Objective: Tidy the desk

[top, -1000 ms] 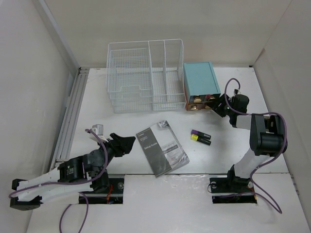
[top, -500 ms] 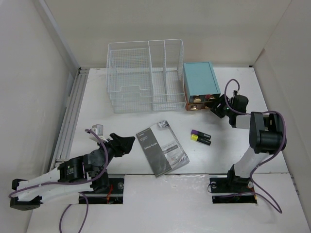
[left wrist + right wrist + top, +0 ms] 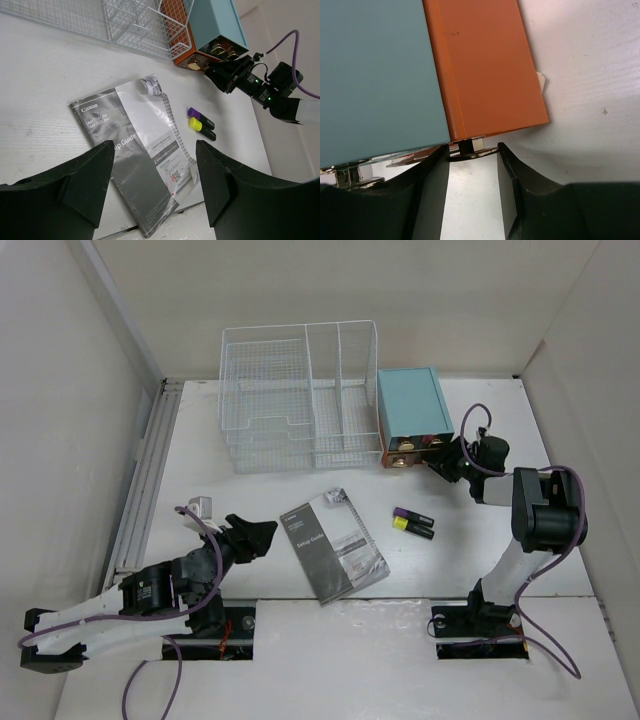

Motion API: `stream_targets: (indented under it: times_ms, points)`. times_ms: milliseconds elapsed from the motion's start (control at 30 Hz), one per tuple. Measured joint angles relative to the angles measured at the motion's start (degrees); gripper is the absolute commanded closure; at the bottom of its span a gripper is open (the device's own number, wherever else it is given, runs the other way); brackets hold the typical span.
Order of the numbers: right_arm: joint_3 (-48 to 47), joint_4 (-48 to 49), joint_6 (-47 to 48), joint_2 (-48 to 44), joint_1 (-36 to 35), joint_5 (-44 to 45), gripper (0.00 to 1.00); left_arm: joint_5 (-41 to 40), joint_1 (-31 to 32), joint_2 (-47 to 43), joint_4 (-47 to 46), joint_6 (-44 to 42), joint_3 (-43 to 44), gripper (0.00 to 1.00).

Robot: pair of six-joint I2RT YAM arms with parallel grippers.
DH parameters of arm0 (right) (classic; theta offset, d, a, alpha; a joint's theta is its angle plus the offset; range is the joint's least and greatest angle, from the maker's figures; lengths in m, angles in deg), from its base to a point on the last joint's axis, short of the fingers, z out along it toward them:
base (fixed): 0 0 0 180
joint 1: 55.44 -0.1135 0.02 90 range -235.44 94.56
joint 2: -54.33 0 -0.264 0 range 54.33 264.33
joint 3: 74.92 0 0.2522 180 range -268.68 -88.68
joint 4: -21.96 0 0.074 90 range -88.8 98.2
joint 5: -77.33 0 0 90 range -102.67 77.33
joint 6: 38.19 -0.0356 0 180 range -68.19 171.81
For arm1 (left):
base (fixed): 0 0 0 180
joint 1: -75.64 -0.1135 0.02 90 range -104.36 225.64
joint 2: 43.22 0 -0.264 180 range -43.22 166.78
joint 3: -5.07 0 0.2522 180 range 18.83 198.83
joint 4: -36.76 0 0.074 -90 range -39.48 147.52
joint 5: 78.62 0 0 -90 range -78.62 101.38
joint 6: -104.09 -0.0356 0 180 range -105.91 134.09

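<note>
The white desk (image 3: 250,490) holds a grey Canon setup booklet (image 3: 333,545) and two highlighters (image 3: 413,523), one purple and one yellow. A teal box (image 3: 412,412) with orange drawers stands at the back right. My right gripper (image 3: 443,457) is at the box's front. In the right wrist view its fingers (image 3: 432,195) close on the ends of a metal drawer handle (image 3: 472,148) below the orange panel (image 3: 480,70). My left gripper (image 3: 256,534) is open and empty over the near left. Its wrist view shows the booklet (image 3: 135,155) between its fingers (image 3: 80,185).
A white wire-mesh rack (image 3: 300,395) stands at the back centre, touching the teal box. A small grey wrist camera is mounted by my left gripper. Walls close in on the left, back and right. Two cutouts (image 3: 225,623) hold the arm bases.
My right gripper has shifted slightly left toward the box front, and its arm has straightened a little. The left arm and the loose items have not moved.
</note>
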Motion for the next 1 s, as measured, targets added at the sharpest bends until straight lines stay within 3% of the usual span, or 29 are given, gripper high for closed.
stream_targets:
  times_ms: [400,633,733,800,1000]
  points:
    - [1.8,1.4,0.6,-0.7,1.1,-1.8,0.72,0.0,0.0,0.0,0.0,0.4,0.0,0.38]
    - [6.1,-5.2,6.3,-7.8,3.0,-5.2,0.70,0.0,0.0,0.0,0.1,0.4,0.0,0.38]
    - [7.1,-11.1,10.1,-11.3,4.1,-6.9,0.64,0.0,0.0,0.0,0.2,0.4,0.0,0.38]
    - [7.1,-15.2,12.8,-12.9,4.6,-7.9,0.50,0.0,0.0,0.0,0.2,0.4,0.0,0.38]
    - [7.1,-22.4,18.9,-13.8,5.6,-13.4,0.37,0.0,0.0,0.0,0.2,0.4,0.0,0.38]
